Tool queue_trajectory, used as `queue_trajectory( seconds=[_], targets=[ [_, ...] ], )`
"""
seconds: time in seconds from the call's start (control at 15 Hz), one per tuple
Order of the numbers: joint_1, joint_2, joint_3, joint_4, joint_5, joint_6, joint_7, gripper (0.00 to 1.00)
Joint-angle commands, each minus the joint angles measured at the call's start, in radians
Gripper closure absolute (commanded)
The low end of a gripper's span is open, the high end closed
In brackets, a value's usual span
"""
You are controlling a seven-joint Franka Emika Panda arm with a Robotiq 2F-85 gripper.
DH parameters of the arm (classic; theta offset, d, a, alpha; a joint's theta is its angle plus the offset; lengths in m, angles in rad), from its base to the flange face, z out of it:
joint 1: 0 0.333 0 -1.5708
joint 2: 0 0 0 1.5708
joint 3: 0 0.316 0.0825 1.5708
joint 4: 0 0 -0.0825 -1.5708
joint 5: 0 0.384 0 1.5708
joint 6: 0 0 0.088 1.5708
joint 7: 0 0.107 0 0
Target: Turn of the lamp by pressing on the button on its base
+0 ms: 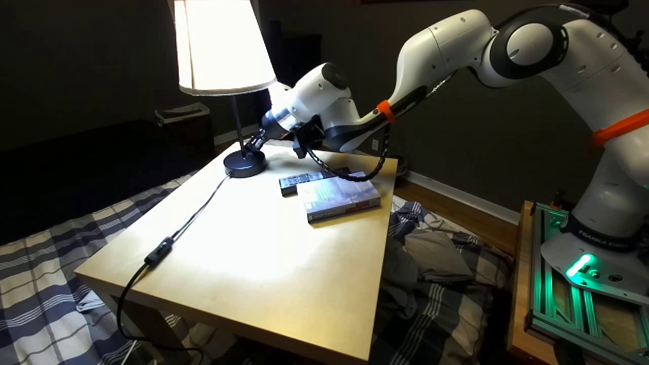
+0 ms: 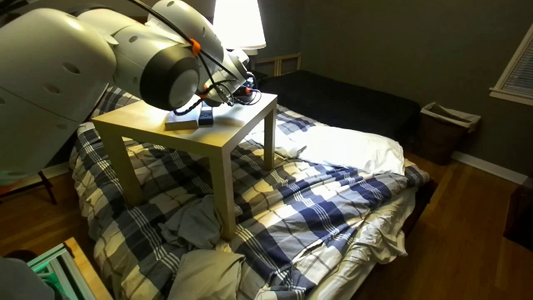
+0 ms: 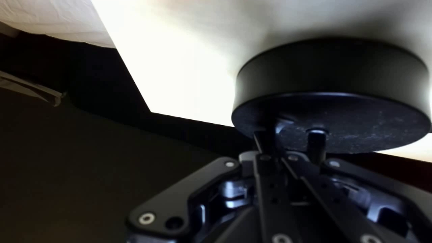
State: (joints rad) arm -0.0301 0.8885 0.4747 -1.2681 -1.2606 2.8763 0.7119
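The lamp [image 1: 223,50] is lit and stands at the table's far corner; its bright shade also shows in the other picture from outside, an exterior view [image 2: 239,25]. Its round black base [image 1: 245,165] fills the upper right of the wrist view [image 3: 330,71], with the dark pole [image 3: 316,145] rising from it. My gripper [image 1: 252,147] points down at the base's top, beside the pole. In the wrist view the fingers [image 3: 271,135] are together, with nothing seen between them. Their tips are at or very near the base; contact cannot be told. The button cannot be made out; the dark fingertips may hide it.
The wooden table [image 1: 243,274] stands on a bed. A book [image 1: 337,195] and a remote [image 1: 299,180] lie on the table near my wrist. The lamp cord with an inline switch [image 1: 159,251] runs to the table's near edge. A cable loop hangs from my arm above the book.
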Motion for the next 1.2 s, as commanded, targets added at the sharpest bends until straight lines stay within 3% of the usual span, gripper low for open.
queue_trajectory(
  seconds=[0.0, 0.6, 1.13],
  targets=[
    [-0.010, 0.025, 0.025, -0.065, 0.044, -0.043, -0.045, 1.00],
    [-0.017, 0.031, 0.011, -0.088, 0.057, -0.061, -0.027, 1.00],
    [-0.015, 0.030, 0.008, -0.019, 0.056, -0.001, 0.034, 1.00]
  ],
)
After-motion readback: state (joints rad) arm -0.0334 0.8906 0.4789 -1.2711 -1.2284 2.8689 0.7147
